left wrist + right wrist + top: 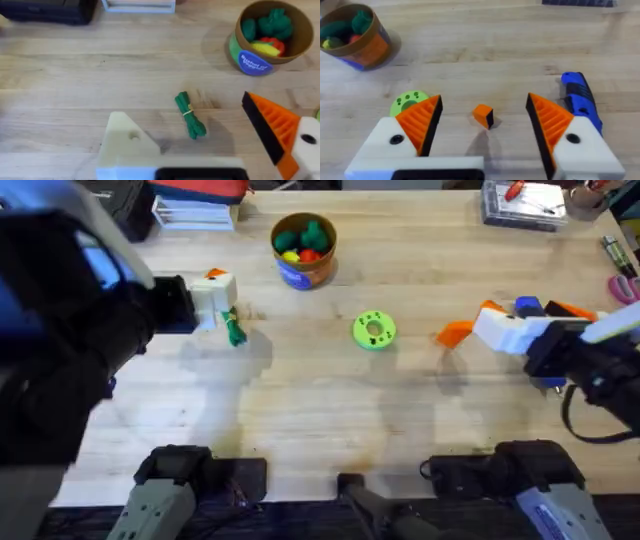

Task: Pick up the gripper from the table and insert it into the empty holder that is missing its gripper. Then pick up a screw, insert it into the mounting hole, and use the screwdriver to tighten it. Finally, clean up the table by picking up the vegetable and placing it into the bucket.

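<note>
vegetable [190,115] lies free | bucket [270,37] near (holds toys) | table [75,90]

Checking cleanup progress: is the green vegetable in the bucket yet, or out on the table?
Out. The vegetable lies flat on the bare table, apart from the bucket, between the left gripper's fingers.

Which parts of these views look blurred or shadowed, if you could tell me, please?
Overhead: the left arm rises close under the camera, large, dark and blurred. Left wrist: the vegetable is fairly sharp and throws a soft shadow on the table. Right wrist: the small orange block casts a faint shadow between the open fingers.
</note>
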You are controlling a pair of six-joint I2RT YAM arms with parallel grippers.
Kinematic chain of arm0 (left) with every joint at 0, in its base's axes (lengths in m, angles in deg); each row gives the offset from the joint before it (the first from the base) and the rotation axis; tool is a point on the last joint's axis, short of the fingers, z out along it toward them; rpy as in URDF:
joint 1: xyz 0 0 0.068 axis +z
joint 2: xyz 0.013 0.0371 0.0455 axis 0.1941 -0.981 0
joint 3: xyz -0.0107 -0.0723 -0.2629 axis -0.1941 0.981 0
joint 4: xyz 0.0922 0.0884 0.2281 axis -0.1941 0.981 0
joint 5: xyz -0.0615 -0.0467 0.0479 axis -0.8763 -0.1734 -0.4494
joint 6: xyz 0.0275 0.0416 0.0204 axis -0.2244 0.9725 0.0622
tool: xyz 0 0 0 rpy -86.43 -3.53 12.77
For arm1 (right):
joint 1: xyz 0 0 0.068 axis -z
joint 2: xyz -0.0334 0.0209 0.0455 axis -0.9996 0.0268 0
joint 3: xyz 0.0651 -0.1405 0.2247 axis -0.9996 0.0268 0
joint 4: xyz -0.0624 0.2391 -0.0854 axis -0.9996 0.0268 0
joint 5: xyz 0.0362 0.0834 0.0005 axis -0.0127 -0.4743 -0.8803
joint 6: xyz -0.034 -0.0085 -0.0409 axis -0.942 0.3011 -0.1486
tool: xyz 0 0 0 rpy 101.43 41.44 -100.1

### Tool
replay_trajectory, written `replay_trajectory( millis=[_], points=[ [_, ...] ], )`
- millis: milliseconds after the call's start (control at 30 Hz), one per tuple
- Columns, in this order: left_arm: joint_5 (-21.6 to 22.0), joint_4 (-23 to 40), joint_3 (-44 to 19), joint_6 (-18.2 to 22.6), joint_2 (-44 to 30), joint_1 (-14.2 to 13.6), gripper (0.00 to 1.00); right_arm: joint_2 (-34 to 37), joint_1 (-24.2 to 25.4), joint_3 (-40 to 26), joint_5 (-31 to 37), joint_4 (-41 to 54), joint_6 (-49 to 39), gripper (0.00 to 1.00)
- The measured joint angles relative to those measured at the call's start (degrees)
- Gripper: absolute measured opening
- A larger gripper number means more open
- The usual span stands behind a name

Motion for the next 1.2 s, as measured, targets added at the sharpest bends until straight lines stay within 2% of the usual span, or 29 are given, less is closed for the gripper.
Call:
replay_trajectory(
  millis=[100,200,233,300,400,433,500,567,600,733,833,1000,1200],
  points=[
    [-0.32,1.22,-0.85,0.01,-5.96,0.00,0.985,3.40,0.00,-4.44,0.00,2.99,0.14,0.994],
    [-2.01,2.25,-0.85,0.00,-9.27,0.00,0.985,4.53,0.00,-5.99,0.00,3.56,0.15,0.994],
    [-2.79,2.23,-0.85,-0.23,-9.82,0.00,0.946,4.56,0.00,-6.08,0.00,3.87,0.15,0.994],
    [-4.34,2.23,-0.85,-0.25,-10.05,0.00,0.612,4.57,0.00,-6.08,0.00,4.67,0.17,0.993],
    [-5.70,2.33,-0.85,-0.59,-9.55,0.00,0.180,4.55,0.00,-6.08,0.00,4.73,0.17,0.993],
    [-6.71,2.30,-0.85,-0.59,-9.16,0.00,0.284,4.56,0.00,-6.08,0.00,4.74,0.17,0.993],
    [-9.78,2.22,-0.85,-0.94,-8.16,0.00,0.590,4.57,0.00,-6.08,-0.02,4.73,0.17,0.994],
    [-15.18,1.28,-0.85,-1.13,-6.88,0.00,0.903,4.55,0.00,-6.08,0.00,4.75,0.17,0.994],
    [-18.48,0.31,-0.85,-1.43,-6.34,-0.05,0.958,4.57,0.00,-6.08,0.00,4.75,0.17,0.994],
    [-33.79,-7.36,-0.85,-1.90,-4.78,-1.56,0.986,4.54,0.00,-6.08,0.00,4.74,0.17,0.994],
    [-41.60,-10.31,-0.98,-2.40,-4.58,-2.72,0.986,4.54,0.00,-6.08,0.00,4.73,0.17,0.994],
    [-46.96,-5.66,-0.98,-4.98,-4.58,-2.80,0.985,4.55,0.00,-6.08,0.00,4.74,0.17,0.994],
    [-48.10,-1.01,-0.98,-6.59,-4.57,-2.80,0.985,4.55,0.00,-6.08,0.00,4.75,0.17,0.994]
  ],
)
